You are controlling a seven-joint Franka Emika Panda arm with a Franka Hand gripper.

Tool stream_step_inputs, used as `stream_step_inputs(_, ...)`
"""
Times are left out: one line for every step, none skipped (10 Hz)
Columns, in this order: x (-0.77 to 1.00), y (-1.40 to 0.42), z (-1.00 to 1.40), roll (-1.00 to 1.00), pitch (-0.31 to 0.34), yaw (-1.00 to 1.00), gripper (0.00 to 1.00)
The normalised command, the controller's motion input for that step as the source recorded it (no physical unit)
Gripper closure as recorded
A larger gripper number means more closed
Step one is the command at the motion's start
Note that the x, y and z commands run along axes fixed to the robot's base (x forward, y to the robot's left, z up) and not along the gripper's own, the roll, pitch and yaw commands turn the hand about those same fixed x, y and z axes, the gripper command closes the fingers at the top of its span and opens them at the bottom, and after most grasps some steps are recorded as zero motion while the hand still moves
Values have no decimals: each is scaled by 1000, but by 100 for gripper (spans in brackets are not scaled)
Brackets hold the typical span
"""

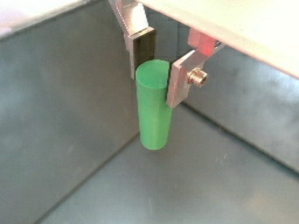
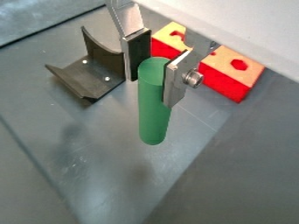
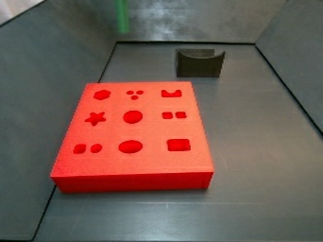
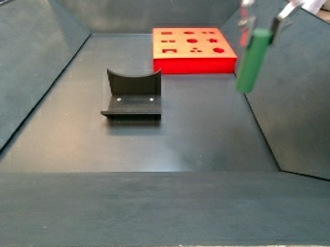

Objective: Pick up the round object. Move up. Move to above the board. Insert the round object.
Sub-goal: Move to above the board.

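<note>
The tool (image 2: 156,64) grips the round object (image 2: 152,103) near its top end, its 2 silver fingers (image 2: 179,77) pressed against opposite sides, so the green peg hangs upright below them, clear of the grey floor (image 2: 82,175).

Both wrist views show this grasp, but only 1 also takes in the surroundings: there the dark grey-black block with a curved notch (image 2: 90,67) sits to one side of the peg and a corner of the board (image 2: 222,72) shows behind the fingers. In a wrist view the peg (image 1: 153,105) hangs over bare floor only.

In a side view the peg (image 4: 253,60) hangs in the air near the right wall, just beside the board (image 4: 194,48), with the block (image 4: 131,95) well apart on the floor. In a side view the whole board (image 3: 132,132) shows with its cut-outs all empty, the block (image 3: 199,61) behind it, and only a faint green streak (image 3: 123,13) at the top edge.
</note>
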Motion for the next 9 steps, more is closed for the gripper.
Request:
stream_step_inputs(-148, 211, 829, -13, 36, -65, 100)
stream_step_inputs(-68, 112, 596, 1, 54, -49, 100)
stream_step_inputs(-42, 92, 480, -1, 66, -46, 100)
stream_step_inputs(-14, 68, 253, -20, 79, -35, 100)
stream_step_inputs(334, -1000, 243, 73, 139, 15, 100)
stream_step_inputs(337, -1000, 231, 80, 134, 29, 100)
stream_step_inputs(337, -1000, 239, 92, 136, 50, 100)
stream_step_inputs(339, -1000, 242, 27, 99, 21, 100)
stream_step_inputs(342, -1000, 240, -8, 68, 18, 100)
